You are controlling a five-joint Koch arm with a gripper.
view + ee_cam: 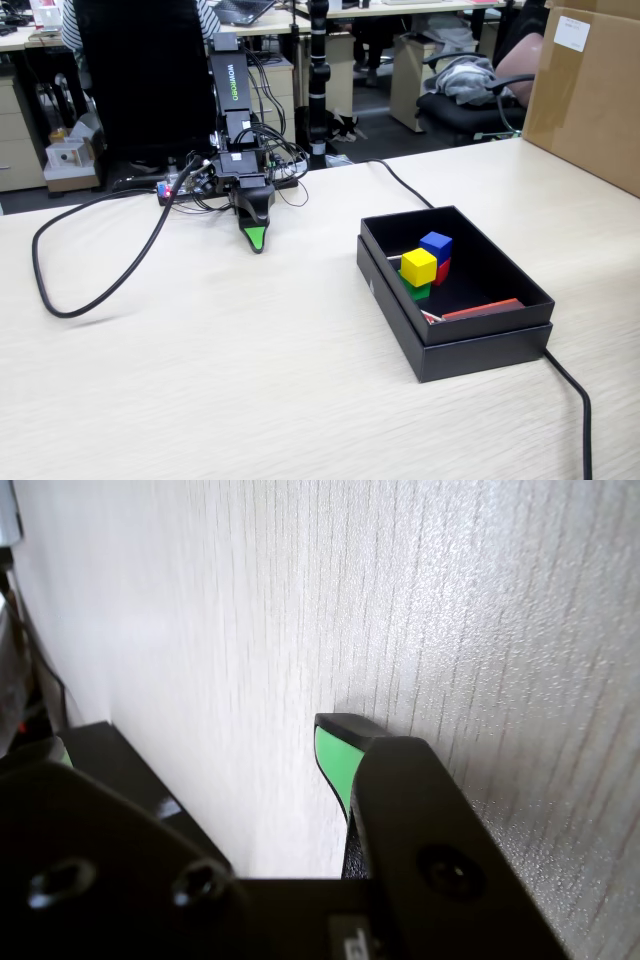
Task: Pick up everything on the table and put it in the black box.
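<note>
Four cubes sit clustered inside the black box [470, 345] in the fixed view: the yellow cube [418, 266] and blue cube [436, 245] on top, the green cube [417, 291] and red cube [442, 270] beneath; the gripper [257, 240] points down at the table [200, 380], well apart from the box; whether its jaws are spread cannot be told; the wrist view shows one green-lined fingertip [335, 755] against bare wood grain.

On the pale beige wood-grain table [250, 370], a shallow matte black cardboard box [470, 345] holds the yellow cube [418, 266], blue cube [436, 245], red cube [443, 270] and green cube [417, 291] clustered together. The arm's green-tipped gripper [257, 240] points down at the tabletop, well apart from the box.
</note>
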